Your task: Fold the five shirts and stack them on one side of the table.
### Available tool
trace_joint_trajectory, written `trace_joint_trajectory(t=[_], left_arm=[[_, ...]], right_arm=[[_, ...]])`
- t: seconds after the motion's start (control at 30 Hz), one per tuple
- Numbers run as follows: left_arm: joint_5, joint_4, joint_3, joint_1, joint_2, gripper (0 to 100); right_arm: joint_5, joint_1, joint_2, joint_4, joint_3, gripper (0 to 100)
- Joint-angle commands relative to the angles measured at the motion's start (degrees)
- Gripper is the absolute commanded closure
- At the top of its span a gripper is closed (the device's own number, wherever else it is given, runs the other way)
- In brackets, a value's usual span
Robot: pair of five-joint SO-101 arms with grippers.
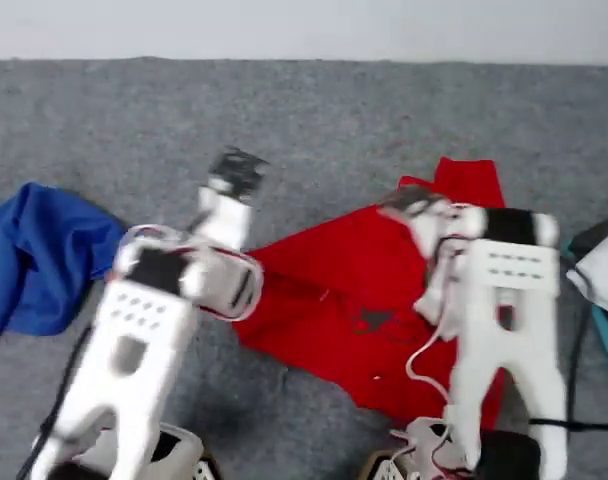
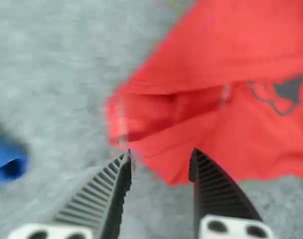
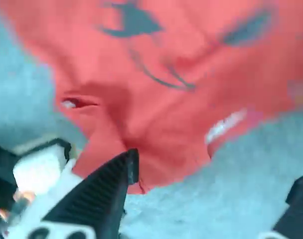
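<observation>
The table (image 1: 334,120) carries a grey, speckled, felt-like covering (image 2: 47,64) across its whole visible surface. A plain white wall (image 1: 304,28) runs along its far edge. Lighting is even and diffuse; shadows on the covering are faint and soft

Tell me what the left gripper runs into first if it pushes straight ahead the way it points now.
Most likely the red shirt: its folded edge lies just ahead of the left gripper, whose fingers are partly open. Depth is unclear, so it might touch the grey table first.
</observation>
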Motion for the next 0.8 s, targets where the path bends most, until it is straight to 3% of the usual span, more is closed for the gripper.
trace_joint_trajectory(t=[0.0, 0.13, 0.37, 0.5, 0.63, 0.77], left_arm=[[-0.09, -4.13, -6.73, 8.18, 16.26, 82], [-0.09, -3.87, -18.42, 14.33, 31.74, 82], [-0.09, 3.25, -44.97, 22.07, 56.79, 82], [0.35, 10.37, -62.81, 24.09, 69.27, 82], [6.95, 16.53, -83.03, 24.62, 79.56, 81], [8.79, 21.80, -100.35, 24.70, 90.46, 76]], right_arm=[[-2.73, 10.42, -0.66, -0.66, -2.81, 54.5], [-2.55, 16.84, -0.66, -2.68, -2.81, 54.5], [-0.53, 21.23, -0.66, -7.43, 4.75, 54.5], [1.58, 25.10, -0.66, -9.27, 9.93, 54.5], [4.13, 28.79, -0.66, -11.74, 11.87, 54.5], [5.10, 29.67, -0.66, -12.70, 12.04, 54.5]])
